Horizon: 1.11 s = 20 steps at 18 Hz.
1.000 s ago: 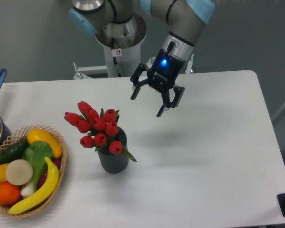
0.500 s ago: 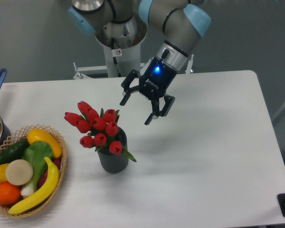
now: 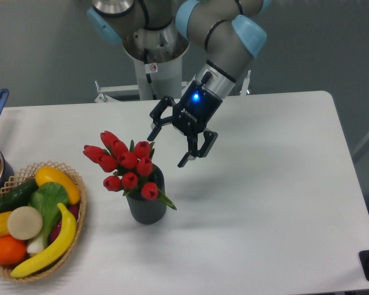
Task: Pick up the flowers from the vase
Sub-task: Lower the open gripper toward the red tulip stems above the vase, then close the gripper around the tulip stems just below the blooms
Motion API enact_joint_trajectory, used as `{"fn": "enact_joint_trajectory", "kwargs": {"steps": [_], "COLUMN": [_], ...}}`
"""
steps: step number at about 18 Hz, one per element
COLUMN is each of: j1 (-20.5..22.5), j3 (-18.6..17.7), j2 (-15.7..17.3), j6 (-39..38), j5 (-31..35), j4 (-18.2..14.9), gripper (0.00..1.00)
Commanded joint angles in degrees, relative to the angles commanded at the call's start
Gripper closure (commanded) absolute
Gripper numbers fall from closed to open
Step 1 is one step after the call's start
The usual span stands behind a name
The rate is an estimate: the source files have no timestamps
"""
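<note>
Over the white table (image 3: 277, 203), the claw (image 3: 167, 149) gapes wide (holding nothing) beside the flowers (image 3: 126, 163).

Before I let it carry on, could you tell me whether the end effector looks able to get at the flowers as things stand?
Probably yes. The end effector hangs open just right of the flowers, nothing lies between them, and the buds stand clear above the vase.
</note>
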Motion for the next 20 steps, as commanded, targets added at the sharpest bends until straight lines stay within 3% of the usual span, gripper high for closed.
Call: {"fn": "enact_joint_trajectory", "kwargs": {"steps": [20], "j1": [-4.1], "j3": [1.8], "j2": [-4.5], "j6": [0.4], "j5": [-0.8], "j4": [1.2], "gripper": [0.00]}}
